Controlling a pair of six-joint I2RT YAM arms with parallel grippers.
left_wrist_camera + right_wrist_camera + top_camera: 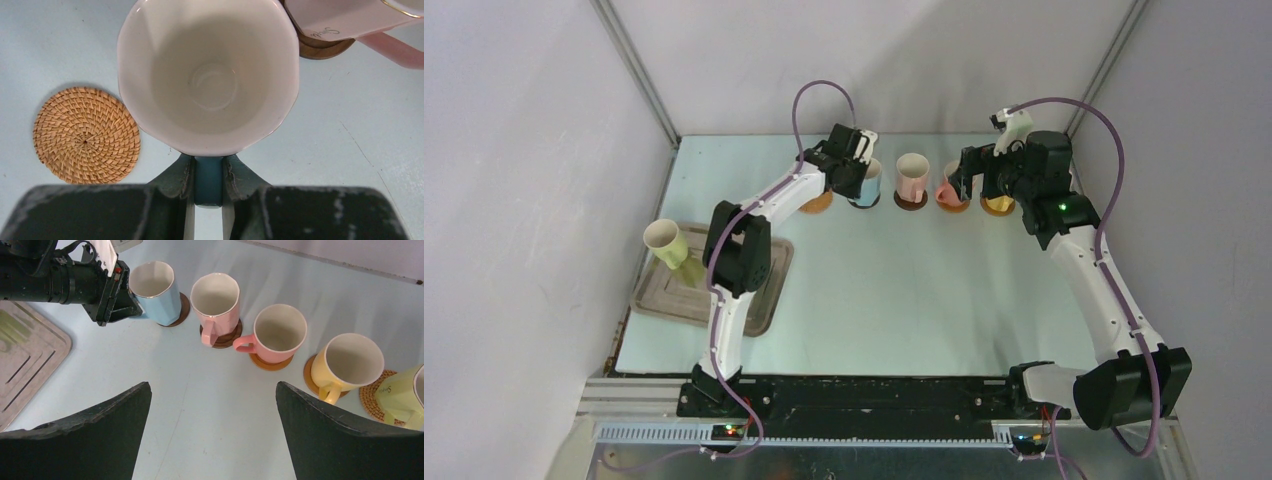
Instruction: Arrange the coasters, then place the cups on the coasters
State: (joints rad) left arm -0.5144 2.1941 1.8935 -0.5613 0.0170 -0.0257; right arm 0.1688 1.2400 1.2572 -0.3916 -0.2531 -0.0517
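My left gripper (208, 161) is shut on the handle of the blue cup (155, 290), which sits over a dark brown coaster (183, 310). An empty woven coaster (86, 135) lies just to its left. Rightward along the row stand the pale pink cup (216, 300) on a dark coaster (227, 337), the salmon cup (277, 332) on an orange-brown coaster (270, 363), the yellow cup (350, 362), and a pale yellow-green cup (402, 392) on a woven coaster (371, 395). My right gripper (213, 386) hangs open and empty over the table in front of the row. A light green cup (664, 242) stands on the tray.
The rectangular metal tray (754, 300) lies at the left front of the table, partly under the left arm. Grey walls close in the back and both sides. The left arm (779, 200) stretches diagonally from its base to the row's left end.
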